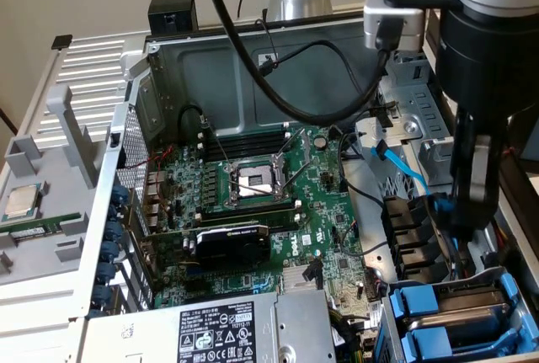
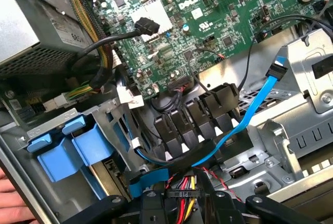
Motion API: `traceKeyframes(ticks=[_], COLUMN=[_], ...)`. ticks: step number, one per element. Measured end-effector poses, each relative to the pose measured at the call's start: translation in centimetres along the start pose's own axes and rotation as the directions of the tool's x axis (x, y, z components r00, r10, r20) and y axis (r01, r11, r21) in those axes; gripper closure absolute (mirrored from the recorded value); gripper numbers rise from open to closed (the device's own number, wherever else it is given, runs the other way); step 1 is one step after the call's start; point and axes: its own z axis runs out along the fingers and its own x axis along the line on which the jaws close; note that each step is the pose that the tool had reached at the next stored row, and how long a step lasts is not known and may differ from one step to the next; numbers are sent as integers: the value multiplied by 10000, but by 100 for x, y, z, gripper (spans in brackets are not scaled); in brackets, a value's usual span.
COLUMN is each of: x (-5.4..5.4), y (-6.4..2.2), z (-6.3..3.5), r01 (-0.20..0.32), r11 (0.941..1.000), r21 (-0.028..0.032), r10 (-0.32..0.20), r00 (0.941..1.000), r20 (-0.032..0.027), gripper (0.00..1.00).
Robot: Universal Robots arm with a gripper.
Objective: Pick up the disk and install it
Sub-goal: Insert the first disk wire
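The hand (image 1: pixel 461 221) hangs straight down from the black, cylindrical wrist, low inside the open grey sheet-metal case (image 1: pixel 168 68) on the exterior view's right. It straddles a bundle of red, yellow and black wires (image 2: pixel 183 185); whether it is pinching them I cannot tell. A flat blue cable (image 2: pixel 255 104) curves just beside it. The disk (image 1: pixel 421 302) sits nearer, in the metal cage, clipped in its glossy blue plastic frame. To the left lies the green motherboard (image 1: pixel 261 203).
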Motion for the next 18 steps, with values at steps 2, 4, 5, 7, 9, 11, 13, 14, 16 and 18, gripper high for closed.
traceKeyframes(ticks=[2, 4, 5, 7, 9, 11, 13, 14, 16, 18], x=[-5, -3, -1, 2, 6, 9, 9, 10, 11, 12], y=[14, 28, 33, 38, 44, 48, 49, 50, 51, 51], z=[-2, -4, -5, -14, -30, -47, -57, -61, -67, -72], r01=[-4, -7, -13, -32, -52, -71, -104, -130, -195, -277], r11=[10000, 10000, 10000, 10000, 9999, 9998, 9997, 9996, 9994, 9991], r21=[3, 13, 25, 79, 129, 180, 237, 262, 298, 323], r10=[4, 7, 13, 33, 53, 73, 106, 133, 201, 284], r00=[10000, 10000, 10000, 10000, 10000, 9999, 9999, 9998, 9996, 9994], r20=[1, -3, -13, -53, -76, -79, -105, -130, -175, -211], gripper=[65, 65, 65, 65, 65, 65, 65, 65, 65, 65])
